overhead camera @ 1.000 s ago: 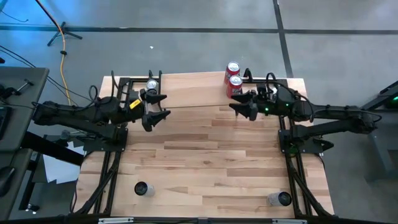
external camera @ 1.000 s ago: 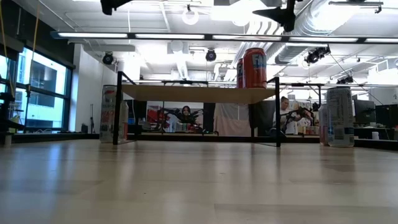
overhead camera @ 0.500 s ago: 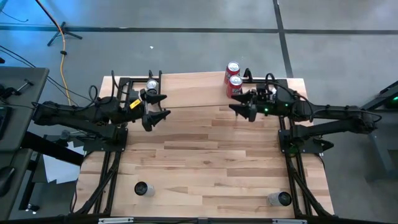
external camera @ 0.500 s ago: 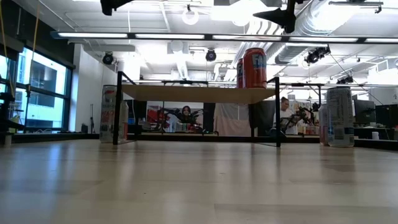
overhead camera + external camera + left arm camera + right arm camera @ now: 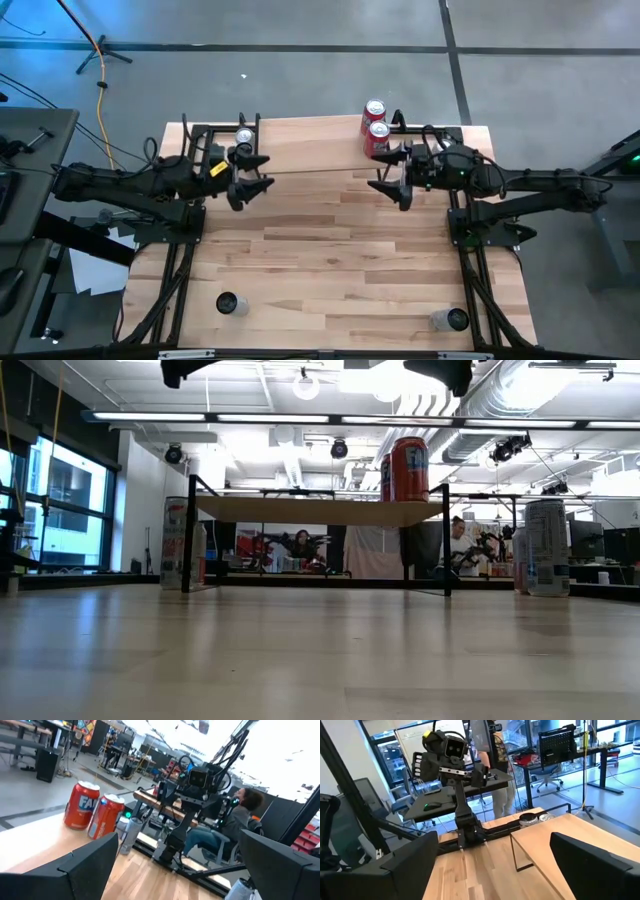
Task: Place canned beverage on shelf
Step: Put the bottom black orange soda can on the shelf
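Take the shelf (image 5: 320,146) as your landmark: it runs across the far part of the surface (image 5: 330,270), plank top on thin black legs. Two red cans (image 5: 375,130) stand on its right end, touching, one behind the other. In the low view they rise above the plank near its right legs.

Your right hand (image 5: 393,176) hangs above the shelf's front edge, just in front of the red cans, fingers spread wide and holding nothing. Your left hand (image 5: 258,172) hangs over the shelf's left end, fingers also spread wide and empty.

A silver can (image 5: 244,137) stands at the shelf's left end, by the left arm. Two more cans stand well in front of the shelf, near the surface's front edge: a pale can (image 5: 227,303) on the left and a pale can (image 5: 452,320) on the right.
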Robot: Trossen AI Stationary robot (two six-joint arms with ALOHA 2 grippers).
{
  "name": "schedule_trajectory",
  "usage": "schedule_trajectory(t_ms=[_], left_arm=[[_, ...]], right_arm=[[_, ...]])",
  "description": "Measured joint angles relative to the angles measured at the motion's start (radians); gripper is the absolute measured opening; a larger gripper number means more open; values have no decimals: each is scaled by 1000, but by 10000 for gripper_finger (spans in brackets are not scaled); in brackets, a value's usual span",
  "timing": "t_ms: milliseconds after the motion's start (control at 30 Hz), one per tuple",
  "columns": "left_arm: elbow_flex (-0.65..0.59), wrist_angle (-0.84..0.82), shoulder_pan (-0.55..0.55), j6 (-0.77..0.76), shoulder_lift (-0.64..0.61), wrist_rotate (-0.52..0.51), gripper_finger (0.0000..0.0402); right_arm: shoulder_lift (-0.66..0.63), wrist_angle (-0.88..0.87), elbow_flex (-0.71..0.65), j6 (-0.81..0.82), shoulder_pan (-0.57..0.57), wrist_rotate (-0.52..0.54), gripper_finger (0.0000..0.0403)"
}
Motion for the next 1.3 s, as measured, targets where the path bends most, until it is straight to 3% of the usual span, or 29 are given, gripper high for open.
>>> schedule_trajectory(t_ms=[300,433,700,900,1067,1300], left_arm=[[19,-69,-10,-62,1,16,376],[145,-362,-71,-201,39,99,376],[446,-976,-382,-702,284,323,376],[588,-1245,-615,-1101,469,320,376],[679,-1355,-730,-1298,584,315,376],[721,-1335,-771,-1259,729,339,376]], right_arm=[[0,-2,0,43,0,16,346],[0,-8,0,80,0,16,346],[0,-23,-1,68,-1,25,346],[0,-26,-1,60,-1,29,346],[0,-51,-1,60,-1,29,346],[0,-100,-1,60,-1,29,346]])
